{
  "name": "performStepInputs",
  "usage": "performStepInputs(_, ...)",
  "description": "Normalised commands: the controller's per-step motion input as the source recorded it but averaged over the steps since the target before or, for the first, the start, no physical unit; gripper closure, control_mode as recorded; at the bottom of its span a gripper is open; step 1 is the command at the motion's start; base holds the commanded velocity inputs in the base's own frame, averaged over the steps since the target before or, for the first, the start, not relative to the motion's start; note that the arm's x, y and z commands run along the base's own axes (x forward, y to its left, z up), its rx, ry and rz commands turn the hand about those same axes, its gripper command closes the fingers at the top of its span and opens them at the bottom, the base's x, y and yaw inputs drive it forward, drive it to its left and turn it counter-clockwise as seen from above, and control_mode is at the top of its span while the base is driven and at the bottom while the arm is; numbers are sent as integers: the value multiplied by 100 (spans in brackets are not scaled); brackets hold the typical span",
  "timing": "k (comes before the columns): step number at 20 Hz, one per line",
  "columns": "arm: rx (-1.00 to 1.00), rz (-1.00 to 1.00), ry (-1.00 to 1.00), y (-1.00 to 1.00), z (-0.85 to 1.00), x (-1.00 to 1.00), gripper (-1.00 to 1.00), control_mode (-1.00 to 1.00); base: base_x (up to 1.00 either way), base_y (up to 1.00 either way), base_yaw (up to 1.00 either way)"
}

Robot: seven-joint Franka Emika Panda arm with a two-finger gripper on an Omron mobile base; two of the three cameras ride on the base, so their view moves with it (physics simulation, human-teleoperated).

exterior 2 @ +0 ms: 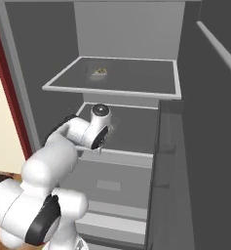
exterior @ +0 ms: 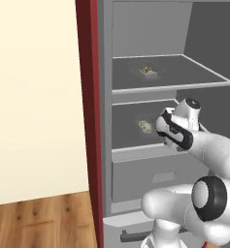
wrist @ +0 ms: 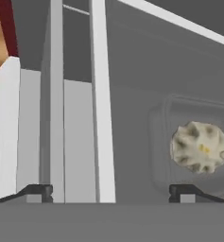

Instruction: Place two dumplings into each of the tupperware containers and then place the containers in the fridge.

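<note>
Grey fridge (exterior: 136,160) shelves surround the claw (wrist: 111,191), whose jaws stand wide apart and hold nothing. Just ahead of it on the lower shelf (exterior 2: 131,129) lies a translucent tupperware container (wrist: 189,146) holding dumplings (wrist: 199,147). Above the claw, the upper shelf (exterior: 184,72) carries another container of dumplings (exterior: 146,70).

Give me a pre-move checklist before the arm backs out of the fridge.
1. Gripper open, nothing between its tips: ok.
2. Lower container resting on the lower shelf: ok.
3. Two dumplings in it: cannot tell, they read as one lump.
4. Upper container on the upper shelf: ok.
5. Fridge door open for retreat: ok.
</note>
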Motion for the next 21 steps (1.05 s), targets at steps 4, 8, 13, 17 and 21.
performStepInputs(4, 0, 0, 15, 0, 36, -100, -100, -100, 0, 0, 0)
performStepInputs(8, 0, 0, 6, 0, 8, -100, -100, -100, 0, 0, 0)
performStepInputs(13, -3, 0, 11, 53, 50, -95, -100, -100, 0, 0, 0)
performStepInputs(17, -7, 0, 13, 85, 70, -52, -100, -100, 0, 0, 0)
performStepInputs(21, -1, -2, 8, 24, 83, -19, -100, -100, 0, 0, 0)
